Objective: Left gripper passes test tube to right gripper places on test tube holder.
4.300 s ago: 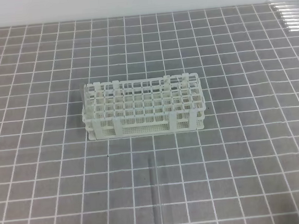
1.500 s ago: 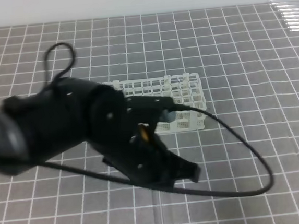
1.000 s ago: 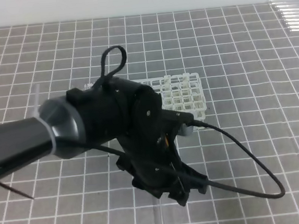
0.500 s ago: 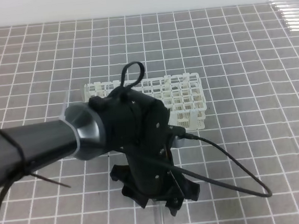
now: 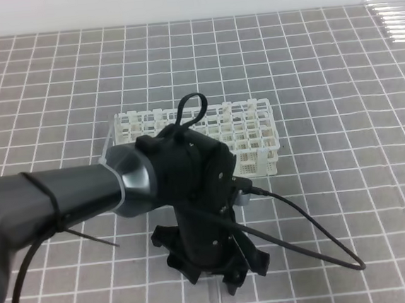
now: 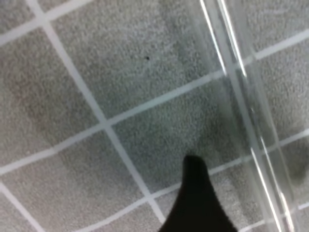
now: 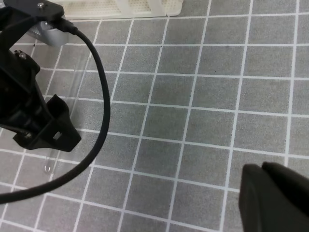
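Left jaws wide astride flat test tube (image 5: 218, 300)

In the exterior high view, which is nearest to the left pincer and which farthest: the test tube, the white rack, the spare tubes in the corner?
1. Test tube: directly under the left pincer, on the mat.
2. White rack: behind it, mid-table.
3. Spare tubes: far right corner.

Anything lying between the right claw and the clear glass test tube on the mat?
Only bare grey gridded mat and a loop of the left arm's black cable, as the right wrist view shows; the right claw sits apart from the clear glass test tube.
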Robot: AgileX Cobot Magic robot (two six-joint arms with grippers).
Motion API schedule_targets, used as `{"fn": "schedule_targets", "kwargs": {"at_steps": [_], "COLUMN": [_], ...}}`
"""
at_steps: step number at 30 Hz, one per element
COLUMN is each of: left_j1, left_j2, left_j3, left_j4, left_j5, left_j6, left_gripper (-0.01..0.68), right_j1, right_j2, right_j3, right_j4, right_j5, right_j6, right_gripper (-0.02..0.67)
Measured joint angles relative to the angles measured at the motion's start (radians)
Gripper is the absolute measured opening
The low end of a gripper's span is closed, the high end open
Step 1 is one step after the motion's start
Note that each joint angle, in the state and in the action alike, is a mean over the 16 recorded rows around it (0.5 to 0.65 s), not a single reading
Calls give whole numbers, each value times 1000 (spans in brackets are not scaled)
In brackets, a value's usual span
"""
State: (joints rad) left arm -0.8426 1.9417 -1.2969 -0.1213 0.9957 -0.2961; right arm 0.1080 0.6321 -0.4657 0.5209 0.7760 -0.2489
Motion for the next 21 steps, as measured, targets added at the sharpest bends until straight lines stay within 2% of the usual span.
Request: {"fn": "schedule_targets", "kwargs": {"at_steps": [5,13,16,21], "left_j1": [0,1,1,0], "left_j2": [9,11,7,-12], "left_j3": [-2,0,-3,-11], "left_j4": [11,18,18,12], "left_j5": [12,30,37,47], "left_j6": [4,21,30,46], "left_gripper": [324,130,82,45], "right_j1": [0,0,0,0], "right_j2": [0,0,0,0], "right_j3": [0,0,0,0], "right_j4": [2,5,6,8], "right_j5": [-1,-2,-2,-2], "right_j6": [0,0,-4,-11], "right_gripper": [-13,-13,-13,-13]}}
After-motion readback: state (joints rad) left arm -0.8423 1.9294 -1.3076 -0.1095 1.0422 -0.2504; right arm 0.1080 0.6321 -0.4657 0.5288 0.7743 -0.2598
